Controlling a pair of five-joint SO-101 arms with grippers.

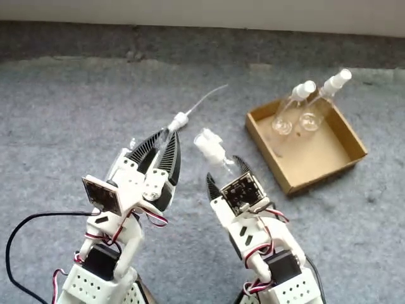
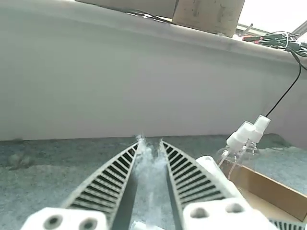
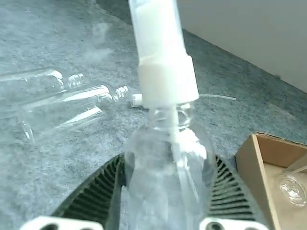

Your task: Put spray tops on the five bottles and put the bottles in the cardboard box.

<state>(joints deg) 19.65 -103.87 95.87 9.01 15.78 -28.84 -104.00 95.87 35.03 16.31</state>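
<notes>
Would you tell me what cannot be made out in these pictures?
Left wrist view: the clear thing at the left gripper is blurred; bottle or not, unclear.
High view: that gripper hides whatever lies under it.
Right wrist view: the held bottle loses its base, and its spray top its head, at the edges.

Soft, diffuse light is falling over the table (image 1: pixel 63 114), leaving only faint shadows beside the cardboard box (image 1: pixel 329 175). Beyond the wall (image 2: pixel 120 86), the background is washing out to white glare.
</notes>
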